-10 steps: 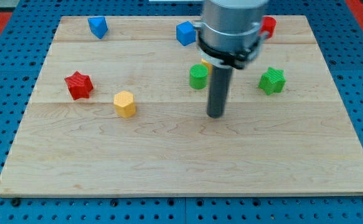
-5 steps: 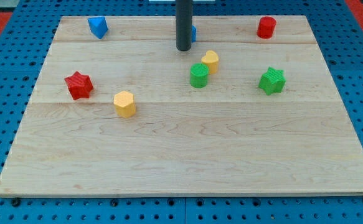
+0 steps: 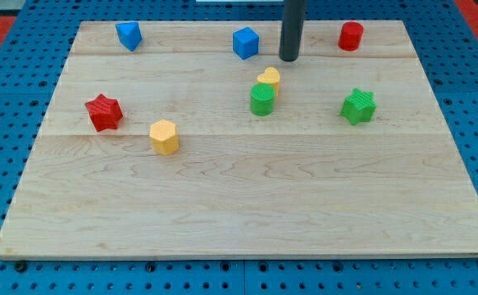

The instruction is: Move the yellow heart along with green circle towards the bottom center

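Near the desk's (image 3: 222, 213) top, my tip (image 3: 289, 59) stands just above-right of the yellow heart (image 3: 269, 79), which touches the green circle (image 3: 261, 100); the rod carries no grasping tool.

A small yellow heart (image 3: 269, 79) lies flat on the pale wooden worktop (image 3: 247, 205), in its upper half just to the view's right of centre. A green circle (image 3: 261, 99), a short ribbed cylinder standing upright, sits touching the heart on its lower-left side, the pair forming a tight diagonal cluster.
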You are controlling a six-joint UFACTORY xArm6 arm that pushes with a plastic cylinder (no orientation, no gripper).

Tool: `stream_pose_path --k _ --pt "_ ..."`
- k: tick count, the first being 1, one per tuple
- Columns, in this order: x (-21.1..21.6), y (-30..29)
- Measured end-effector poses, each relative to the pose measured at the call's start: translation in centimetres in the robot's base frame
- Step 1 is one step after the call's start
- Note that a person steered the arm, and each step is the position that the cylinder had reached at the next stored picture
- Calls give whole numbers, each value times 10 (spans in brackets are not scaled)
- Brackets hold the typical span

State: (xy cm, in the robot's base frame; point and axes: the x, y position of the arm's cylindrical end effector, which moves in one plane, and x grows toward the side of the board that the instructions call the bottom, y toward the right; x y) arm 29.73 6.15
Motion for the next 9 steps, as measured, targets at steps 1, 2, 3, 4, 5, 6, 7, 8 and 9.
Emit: stream_pose_path --k 1,2,3,4,5,6,7,8,9 --pt "48 -27" --pt "91 -27" --pt "139 -29" --pt "121 -40" --pt "85 -50" --pt "118 -75" --pt "158 -84" --pt "172 -51" --pt "200 -12"
